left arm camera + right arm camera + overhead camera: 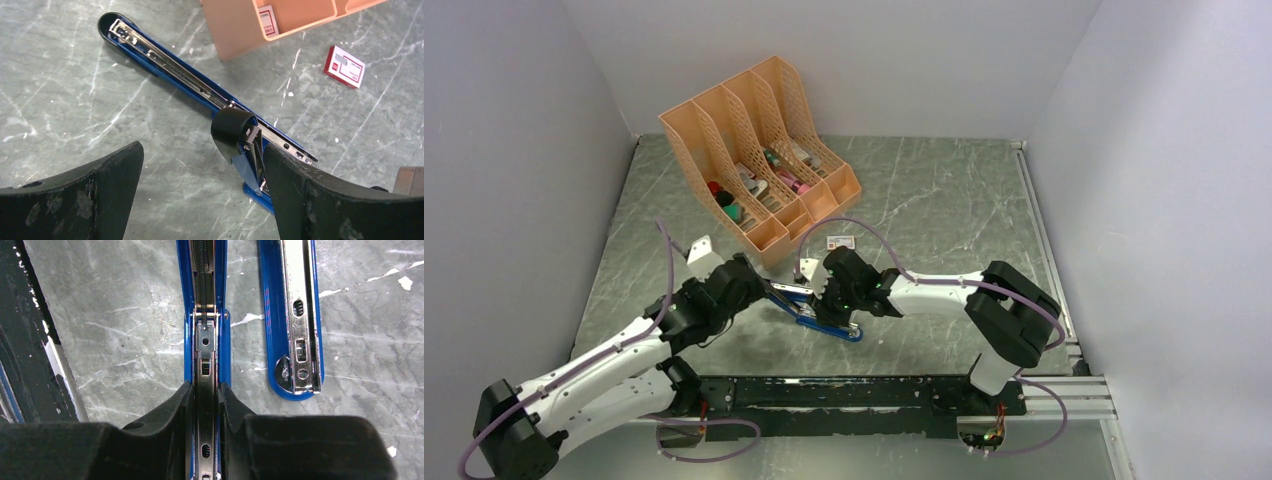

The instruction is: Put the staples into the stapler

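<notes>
**Right hand grips an opened stapler, left hand gapes beside it**

The left hand (pixel 769 292) reaches in from the desk's near-left corner towards the middle. Its fingers (pixel 75 195) stand wide apart and hold nothing. In the left wrist view the right-side finger is just beside a stapler's near end; whether it touches cannot be told.

Behind the left hand, an orange organiser (pixel 759 170) sits on the back-left part of the desk (pixel 944 200). Small items lie in its slots, too small to name. A red-and-white carton shows in one front slot in the left wrist view.

A blue stapler (pixel 834 328) lies swung open at the middle of the desk, close to the near edge and in front of the organiser. In the left wrist view its long metal rail (pixel 170 65) runs flat from upper left to lower right. The black cap (pixel 232 132) and blue part near its hinge are the raised top of a second stapler.

The right hand (pixel 816 290) comes in from the right. Its jaws are pinched onto one half of the second stapler (pixel 205 340), the fingers (pixel 165 410) pressing either side of the metal channel. The other stapler lies flat just to the right.

The staples cannot be made out in any view, nor whether any sit in the channel.

A small white-and-red box (pixel 839 242) lies flat just off the organiser's front-right corner, apart from the staplers.
</notes>
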Motion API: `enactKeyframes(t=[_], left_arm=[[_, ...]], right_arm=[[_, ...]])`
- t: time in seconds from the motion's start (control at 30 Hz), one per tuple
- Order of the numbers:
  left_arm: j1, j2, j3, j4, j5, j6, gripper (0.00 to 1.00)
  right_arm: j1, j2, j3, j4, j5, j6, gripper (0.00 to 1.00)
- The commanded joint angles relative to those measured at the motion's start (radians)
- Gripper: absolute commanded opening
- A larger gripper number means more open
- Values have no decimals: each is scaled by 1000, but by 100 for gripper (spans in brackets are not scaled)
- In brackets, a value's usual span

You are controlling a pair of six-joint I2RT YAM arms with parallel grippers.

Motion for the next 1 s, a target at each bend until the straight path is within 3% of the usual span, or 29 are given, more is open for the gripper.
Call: enactKeyframes(t=[0.0, 0.67, 0.83, 0.97], left_arm=[[14, 6, 48, -91, -60, -72, 93], [107, -104, 17, -164, -47, -103, 87], [109, -163, 88, -96, -102, 38, 87], [109, -143, 263, -135, -205, 168, 87]], right_arm=[[1, 15, -5, 9, -16, -2, 0], [6, 14, -22, 61, 63, -104, 0], [14, 35, 0, 105, 84, -157, 0], [38, 101, 67, 116, 91, -204, 0]])
